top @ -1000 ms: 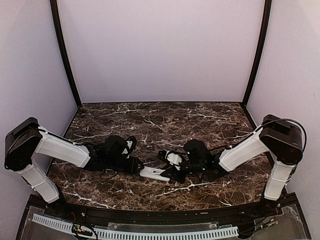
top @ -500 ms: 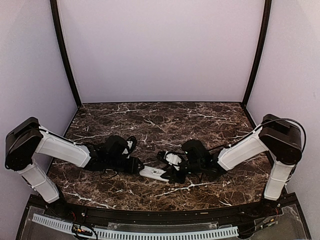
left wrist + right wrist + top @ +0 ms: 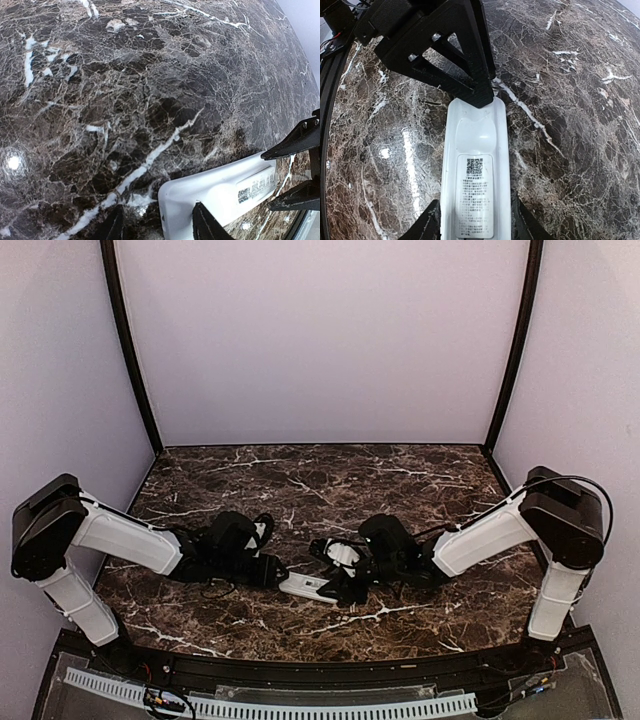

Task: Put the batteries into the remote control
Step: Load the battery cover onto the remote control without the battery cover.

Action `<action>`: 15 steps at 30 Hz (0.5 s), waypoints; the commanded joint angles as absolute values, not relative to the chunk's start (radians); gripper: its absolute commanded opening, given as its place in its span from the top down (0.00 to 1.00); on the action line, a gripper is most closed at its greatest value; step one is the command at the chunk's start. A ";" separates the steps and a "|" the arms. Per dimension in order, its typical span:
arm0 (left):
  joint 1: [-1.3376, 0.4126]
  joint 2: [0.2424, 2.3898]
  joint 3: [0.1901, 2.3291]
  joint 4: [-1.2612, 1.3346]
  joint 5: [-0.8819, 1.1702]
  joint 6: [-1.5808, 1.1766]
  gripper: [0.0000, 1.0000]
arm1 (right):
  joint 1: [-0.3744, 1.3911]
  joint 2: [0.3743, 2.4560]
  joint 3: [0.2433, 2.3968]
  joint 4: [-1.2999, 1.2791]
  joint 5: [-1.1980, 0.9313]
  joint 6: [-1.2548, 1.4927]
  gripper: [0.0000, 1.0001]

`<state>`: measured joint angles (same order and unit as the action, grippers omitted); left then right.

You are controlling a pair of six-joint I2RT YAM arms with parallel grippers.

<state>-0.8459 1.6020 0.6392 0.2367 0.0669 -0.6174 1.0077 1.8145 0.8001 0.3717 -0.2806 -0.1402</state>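
Widening R tool (image 3: 476, 220), astride remote ctrl (image 3: 476, 150)

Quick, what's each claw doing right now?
Left claw: open, one finger over the remote control's end.
Right claw: open, fingers either side of the remote control.

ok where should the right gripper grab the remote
Across its narrow width at the label end of the remote, coming in low along its length from the right arm's side. It lies flat, back up, on the table, so its long sides offer parallel faces, and the right gripper straddles them there. The left gripper sits on the far end, so that end looks taken.
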 commanded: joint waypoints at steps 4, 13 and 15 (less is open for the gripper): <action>-0.838 1.605 0.651 0.224 0.072 -0.610 0.55 | 1.015 1.822 0.820 0.348 -0.295 -0.147 0.52; -0.834 1.583 0.635 0.242 0.078 -0.594 0.55 | 1.010 1.742 0.887 0.290 -0.386 -0.120 0.41; -0.828 1.561 0.618 0.255 0.080 -0.594 0.54 | 1.000 1.712 0.905 0.258 -0.403 -0.081 0.41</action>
